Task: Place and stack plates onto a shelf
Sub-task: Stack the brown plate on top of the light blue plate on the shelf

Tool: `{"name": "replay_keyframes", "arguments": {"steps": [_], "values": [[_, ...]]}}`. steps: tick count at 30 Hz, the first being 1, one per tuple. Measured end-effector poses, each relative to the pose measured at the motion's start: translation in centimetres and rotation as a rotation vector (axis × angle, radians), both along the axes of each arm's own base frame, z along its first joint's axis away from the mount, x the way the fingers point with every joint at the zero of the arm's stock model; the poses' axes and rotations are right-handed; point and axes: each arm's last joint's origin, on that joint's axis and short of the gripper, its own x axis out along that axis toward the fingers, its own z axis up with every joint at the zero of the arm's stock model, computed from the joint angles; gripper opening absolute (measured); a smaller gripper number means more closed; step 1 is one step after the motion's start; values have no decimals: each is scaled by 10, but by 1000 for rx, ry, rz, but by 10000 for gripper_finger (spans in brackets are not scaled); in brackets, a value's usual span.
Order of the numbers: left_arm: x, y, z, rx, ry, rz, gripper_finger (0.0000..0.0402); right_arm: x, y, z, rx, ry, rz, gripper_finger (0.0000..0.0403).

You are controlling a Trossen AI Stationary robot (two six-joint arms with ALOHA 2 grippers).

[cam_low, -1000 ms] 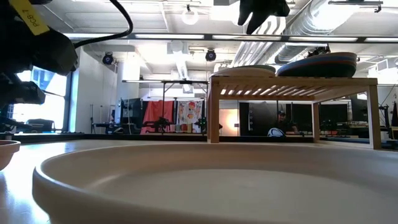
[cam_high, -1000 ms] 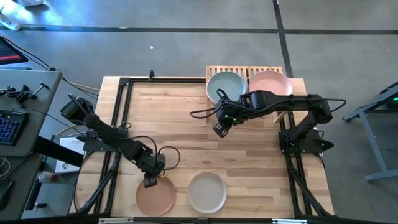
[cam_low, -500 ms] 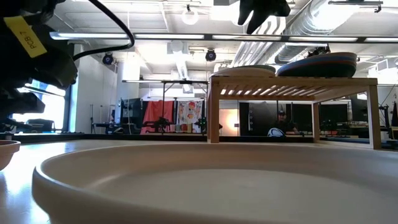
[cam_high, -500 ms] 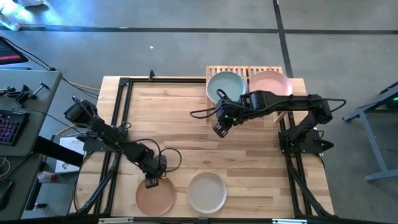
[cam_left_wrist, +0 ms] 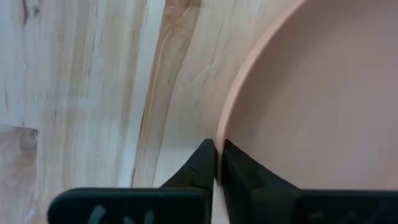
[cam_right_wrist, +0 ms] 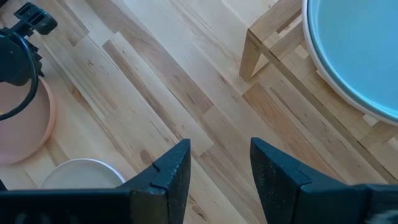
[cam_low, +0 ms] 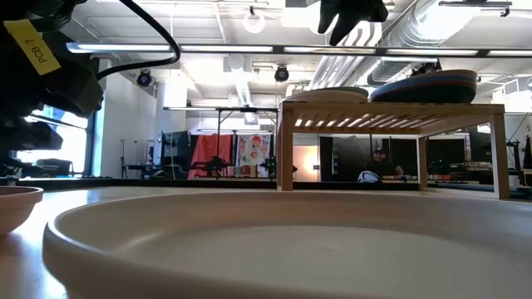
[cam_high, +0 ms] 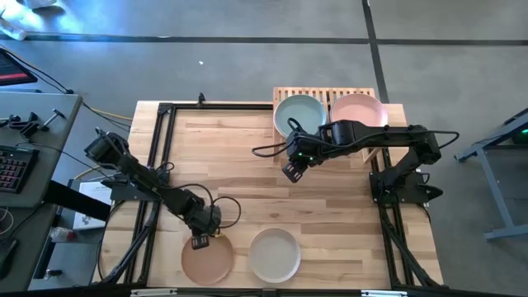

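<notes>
Concrete grey floor around a light plank table (cam_high: 247,157) with black frame rails. Low slatted light-wood shelf (cam_high: 323,94) at the far edge, carrying round matte plates: pale green plate (cam_high: 299,115) and pink plate (cam_high: 360,110) on top, side by side. Near edge: terracotta plate (cam_high: 206,261) and cream plate (cam_high: 275,255), shallow, smooth, just apart. Left end effector (cam_high: 199,242) pinched closed on the terracotta rim. Right end effector (cam_high: 289,173) partly open, empty, hovering in front of the shelf.

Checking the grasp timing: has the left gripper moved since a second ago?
Yes. The left gripper lowered slightly, onto the terracotta plate rim, and shut there; the cream plate beside it stayed put.
</notes>
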Motion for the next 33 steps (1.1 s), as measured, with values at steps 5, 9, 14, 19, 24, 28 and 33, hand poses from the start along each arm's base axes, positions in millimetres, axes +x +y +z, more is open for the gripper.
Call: {"name": "replay_keyframes", "arguments": {"steps": [5,9,14,19,24,28,33], "values": [[0,5,6,-15,-8,16,3,0,0,0,0,0,-1,142],[-3,15,17,-1,-9,13,3,0,0,0,0,-7,-11,142],[-8,35,38,30,-7,22,2,1,0,0,1,-15,-9,142],[-11,59,63,116,-42,96,1,3,0,1,9,-29,-8,142],[-17,86,82,193,-37,240,1,4,1,2,38,-53,-47,142],[-17,105,94,200,-54,351,1,7,1,3,50,-89,-65,142],[-12,128,108,207,-103,477,1,15,0,9,31,-198,-77,142]]}}
